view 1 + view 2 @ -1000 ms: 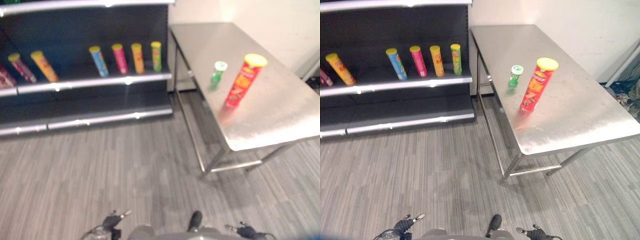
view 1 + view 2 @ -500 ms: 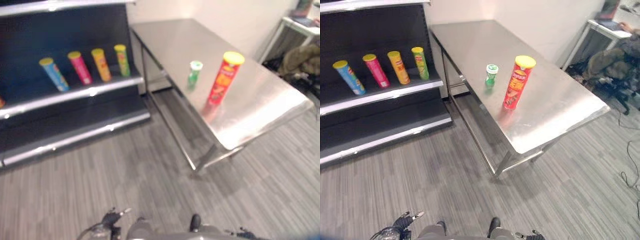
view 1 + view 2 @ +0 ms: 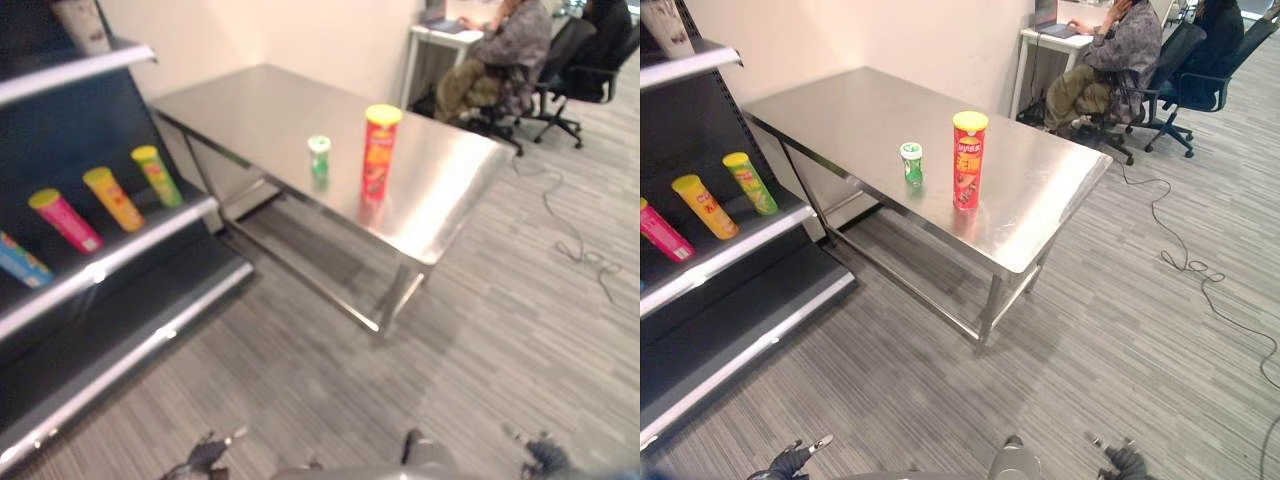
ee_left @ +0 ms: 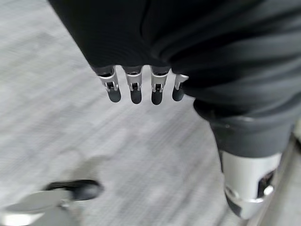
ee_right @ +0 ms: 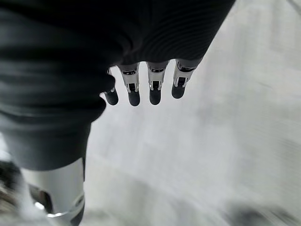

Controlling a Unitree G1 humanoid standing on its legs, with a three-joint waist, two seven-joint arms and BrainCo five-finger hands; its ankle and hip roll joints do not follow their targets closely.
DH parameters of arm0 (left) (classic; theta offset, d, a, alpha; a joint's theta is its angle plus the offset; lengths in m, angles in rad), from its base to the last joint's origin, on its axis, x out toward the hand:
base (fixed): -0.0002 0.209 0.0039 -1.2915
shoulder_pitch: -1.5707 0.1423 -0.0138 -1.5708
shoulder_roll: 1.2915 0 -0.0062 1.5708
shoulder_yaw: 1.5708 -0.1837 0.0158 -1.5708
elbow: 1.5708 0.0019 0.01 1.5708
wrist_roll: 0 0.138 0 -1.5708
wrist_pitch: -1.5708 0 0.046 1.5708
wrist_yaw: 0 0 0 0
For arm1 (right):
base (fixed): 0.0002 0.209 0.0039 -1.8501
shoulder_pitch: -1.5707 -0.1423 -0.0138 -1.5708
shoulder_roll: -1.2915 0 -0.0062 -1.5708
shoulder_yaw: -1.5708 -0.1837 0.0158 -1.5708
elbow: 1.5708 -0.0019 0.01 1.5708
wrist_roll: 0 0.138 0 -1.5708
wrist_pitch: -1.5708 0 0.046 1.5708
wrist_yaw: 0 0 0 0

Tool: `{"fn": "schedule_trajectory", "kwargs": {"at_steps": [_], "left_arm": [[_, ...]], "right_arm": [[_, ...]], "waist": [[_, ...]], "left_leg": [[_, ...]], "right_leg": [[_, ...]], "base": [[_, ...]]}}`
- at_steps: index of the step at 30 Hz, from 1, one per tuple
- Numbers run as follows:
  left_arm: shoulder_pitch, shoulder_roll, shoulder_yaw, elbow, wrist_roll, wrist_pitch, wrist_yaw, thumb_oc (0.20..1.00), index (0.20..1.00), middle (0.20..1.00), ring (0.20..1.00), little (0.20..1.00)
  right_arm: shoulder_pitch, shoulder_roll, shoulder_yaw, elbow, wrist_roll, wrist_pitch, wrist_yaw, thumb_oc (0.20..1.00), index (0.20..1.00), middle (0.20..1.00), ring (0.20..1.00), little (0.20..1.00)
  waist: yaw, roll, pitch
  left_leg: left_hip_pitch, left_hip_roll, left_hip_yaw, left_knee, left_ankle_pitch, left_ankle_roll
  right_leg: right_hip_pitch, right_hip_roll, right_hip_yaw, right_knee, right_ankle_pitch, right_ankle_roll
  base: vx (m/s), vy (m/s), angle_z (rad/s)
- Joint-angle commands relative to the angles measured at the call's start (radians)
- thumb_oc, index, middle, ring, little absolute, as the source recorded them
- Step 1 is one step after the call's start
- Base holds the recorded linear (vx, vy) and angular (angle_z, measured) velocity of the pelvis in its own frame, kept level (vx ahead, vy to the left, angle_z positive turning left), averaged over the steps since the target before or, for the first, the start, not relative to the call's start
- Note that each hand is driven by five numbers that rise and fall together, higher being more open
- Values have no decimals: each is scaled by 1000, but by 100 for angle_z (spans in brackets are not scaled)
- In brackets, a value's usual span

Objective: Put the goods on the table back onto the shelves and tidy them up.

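Note:
A tall red can with a yellow lid (image 3: 968,160) stands upright on the steel table (image 3: 850,110). Just to its left stands a small green can with a white lid (image 3: 911,164). Both sit near the table's front edge. My left hand (image 4: 136,87) hangs low over the floor with straight fingers, holding nothing, and it also shows at the bottom edge (image 3: 790,460). My right hand (image 5: 141,89) hangs the same way, fingers straight and empty, low at the right (image 3: 1125,462). Both hands are far from the table.
A dark shelf unit (image 3: 730,255) stands at the left with yellow (image 3: 705,205), green (image 3: 750,182) and pink (image 3: 660,232) cans leaning on its middle shelf. People sit on office chairs (image 3: 1110,55) at a desk behind the table. A cable (image 3: 1190,265) trails on the grey floor.
The camera has swung to the right: shelves slid to the left edge, the table moved to the centre, and seated people came into sight. The cans on the table have not moved.

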Motion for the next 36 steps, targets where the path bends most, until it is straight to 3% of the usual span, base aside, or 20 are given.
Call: {"fn": "schedule_trajectory", "kwargs": {"at_steps": [1,7,11,16,20,22,23,24,26,28,29,32,34,36], "left_arm": [[-23,8,19,-16,44,-21,-1,1000,1000,1000,1000,1000],[9,3,17,-36,69,-26,-21,1000,1000,1000,1000,1000],[24,4,5,-49,72,-31,-35,1000,1000,1000,1000,1000],[42,9,-13,-74,57,-34,-44,1000,1000,1000,1000,1000],[51,18,-58,-107,4,-45,-34,1000,1000,1000,1000,1000],[54,19,-68,-122,-17,-50,-29,1000,1000,1000,1000,1000],[54,16,-72,-136,-27,-50,-26,1000,1000,1000,1000,1000],[54,15,-71,-136,-27,-50,-26,1000,1000,1000,1000,1000],[54,7,-67,-136,-31,-43,-27,1000,1000,1000,1000,1000],[63,0,-62,-116,-5,-35,-32,1000,1000,1000,1000,1000],[64,0,-62,-116,-5,-35,-32,1000,1000,1000,1000,1000],[64,10,-47,-113,7,-29,-33,1000,1000,1000,1000,1000],[70,7,-38,-117,2,-28,-33,1000,1000,1000,1000,1000],[64,12,-38,-117,12,-24,-33,1000,1000,1000,1000,1000]], "right_arm": [[-74,-145,-62,-135,17,-94,-38,1000,1000,1000,1000,1000],[-116,-358,-155,-492,10,-161,24,1000,1000,1000,1000,1000],[-184,-449,-125,-575,50,-192,76,1000,1000,1000,1000,1000],[-334,-565,41,-522,49,-182,124,1000,1000,1000,1000,1000],[-598,-678,306,-368,65,-175,150,1000,1000,1000,1000,1000],[-669,-686,364,-320,76,-172,144,1000,1000,1000,1000,1000],[-707,-696,383,-295,79,-173,130,1000,1000,1000,1000,1000],[-710,-697,386,-294,79,-173,130,1000,1000,1000,1000,1000],[-714,-704,374,-285,69,-164,119,1000,1000,1000,1000,1000],[-703,-701,353,-290,55,-158,116,1000,1000,1000,1000,1000],[-700,-701,351,-291,55,-158,115,1000,1000,1000,1000,1000],[-695,-709,319,-297,53,-158,102,1000,1000,1000,1000,1000],[-673,-684,303,-308,41,-159,95,1000,1000,1000,1000,1000],[-655,-662,285,-314,30,-155,99,1000,1000,1000,1000,1000]], "waist": [[36,9,27],[67,-18,-6],[90,-31,-31],[119,-37,-38],[158,-40,-27],[164,-44,-10],[170,-52,13],[166,-51,12],[166,-52,23],[173,-49,12],[176,-50,13],[185,-47,4],[193,-39,-7],[183,-39,-16]], "left_leg": [[-31,27,-41,-34,6,-96],[-33,53,-48,-33,-1,-122],[-28,75,-57,-36,3,-141],[-31,103,-70,-36,11,-165],[-54,142,-101,-36,42,-203],[-93,149,-104,31,35,-211],[-156,134,-89,144,25,-220],[-163,133,-92,153,21,-220],[-199,130,-35,195,27,-214],[-234,96,28,143,46,-177],[-231,96,30,143,43,-177],[-301,93,145,124,93,-170],[-243,71,140,62,84,-146],[-196,52,132,21,75,-123]], "right_leg": [[16,-39,4,33,21,31],[68,-19,-14,-33,14,33],[103,-4,-33,-71,8,29],[122,15,-55,-91,-8,18],[134,45,-88,-97,-38,-3],[143,49,-105,-97,-50,-14],[155,40,-131,-97,-60,-24],[154,40,-133,-97,-60,-24],[168,34,-159,-97,-69,-26],[169,38,-169,-97,-61,-19],[171,38,-166,-97,-62,-19],[171,48,-172,-97,-79,-19],[182,54,-187,-89,-78,-12],[162,27,-195,23,-94,-9]], "base": [[78,-89,43],[50,-105,3],[55,-108,14],[15,-113,16],[-6,-182,24],[-38,-154,38],[-55,-88,32],[-47,-48,49],[2,1,67],[77,28,47],[80,39,26],[57,67,5],[105,139,-19],[137,150,-21]]}}
